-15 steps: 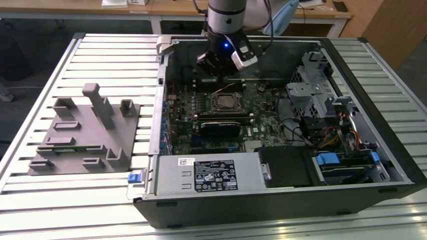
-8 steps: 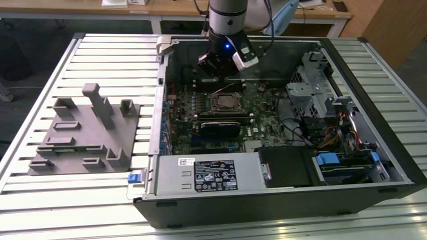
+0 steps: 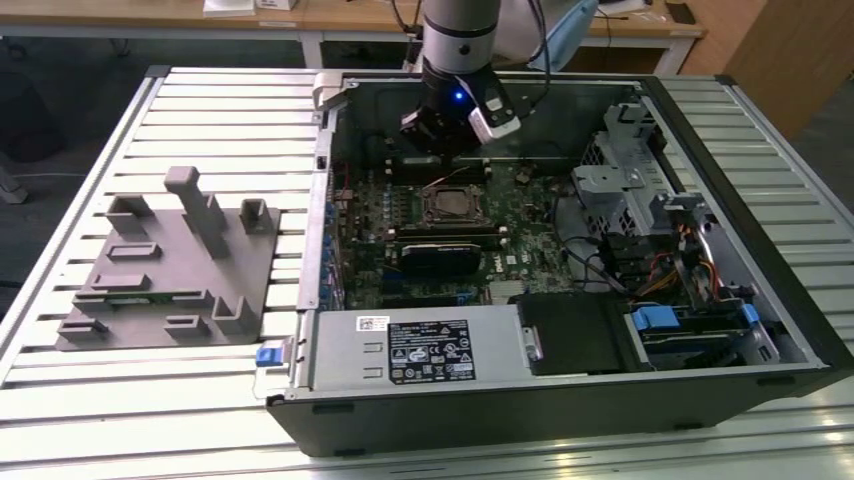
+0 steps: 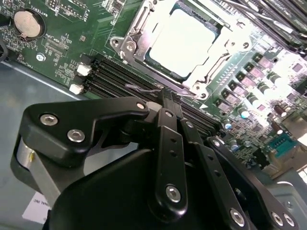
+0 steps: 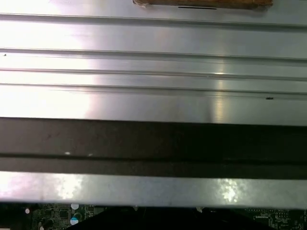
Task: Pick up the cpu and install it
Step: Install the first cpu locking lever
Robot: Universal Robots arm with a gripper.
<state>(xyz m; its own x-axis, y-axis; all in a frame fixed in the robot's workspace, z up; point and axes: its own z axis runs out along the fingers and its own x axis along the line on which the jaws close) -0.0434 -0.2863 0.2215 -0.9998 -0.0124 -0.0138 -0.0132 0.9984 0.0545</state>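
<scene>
In the second wrist view the cpu [image 4: 184, 40], a pale silvery square, lies flat inside the metal-framed socket [image 4: 125, 45] on the green motherboard. The socket's thin lever wire [image 4: 144, 88] runs along its near side. My gripper [image 4: 166, 98] hangs just off that side of the socket, its black fingers [image 4: 168, 143] closed together with nothing between them. In the exterior view the gripper [image 3: 447, 150] hovers inside the open computer case, just behind the socket [image 3: 449, 206], and is not touching it.
The open case [image 3: 561, 400] lies on a slatted metal table [image 3: 200, 110]. A grey moulded fixture [image 3: 174, 270] sits at the exterior view's left. A labelled power-supply box [image 3: 414, 345], a drive cage [image 3: 627, 190] and cables crowd the case. Memory slots [image 4: 110, 76] border the socket.
</scene>
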